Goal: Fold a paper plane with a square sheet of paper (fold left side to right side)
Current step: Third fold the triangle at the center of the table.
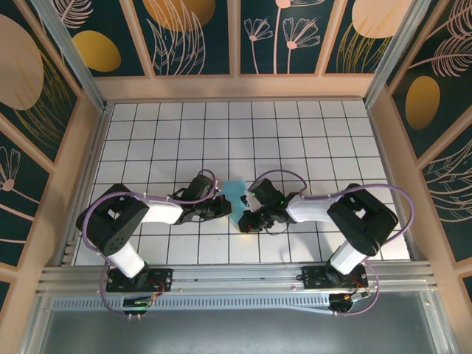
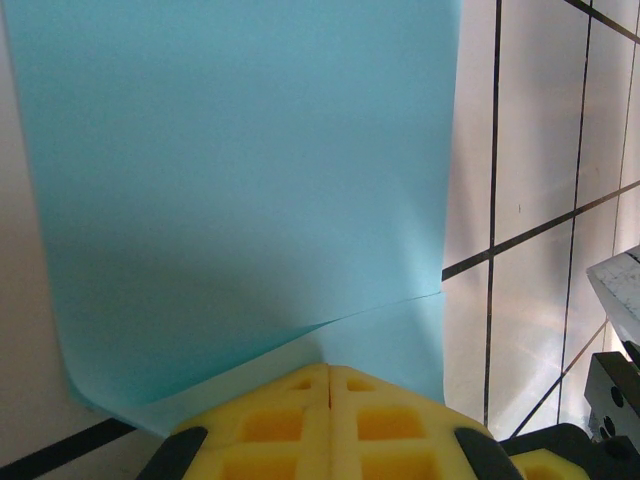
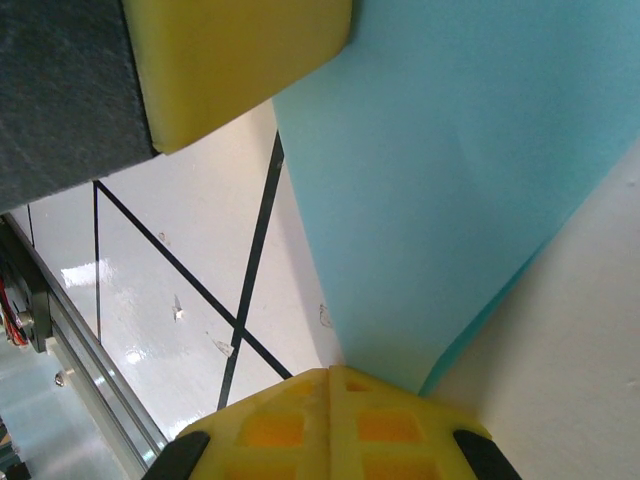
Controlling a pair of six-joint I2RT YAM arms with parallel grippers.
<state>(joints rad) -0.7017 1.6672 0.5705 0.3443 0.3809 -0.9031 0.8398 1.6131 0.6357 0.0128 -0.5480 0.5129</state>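
The square sheet of paper (image 1: 236,193) is turquoise and sits between the two arms at the table's middle, partly bent over itself. In the left wrist view the paper (image 2: 240,180) fills most of the frame, one layer's edge slanting over a paler layer. My left gripper (image 2: 330,370) is shut, its yellow fingertips against that lower layer. In the right wrist view the paper (image 3: 450,180) narrows down to my right gripper (image 3: 330,372), also shut and touching it. No paper shows in either jaw seam. One left finger (image 3: 240,60) rests on the sheet's left edge.
The white gridded table (image 1: 310,140) is walled by wooden rails and patterned panels. The arm bases (image 1: 140,280) stand on the metal rail at the near edge. Part of the right arm (image 2: 620,380) shows close beside the left gripper.
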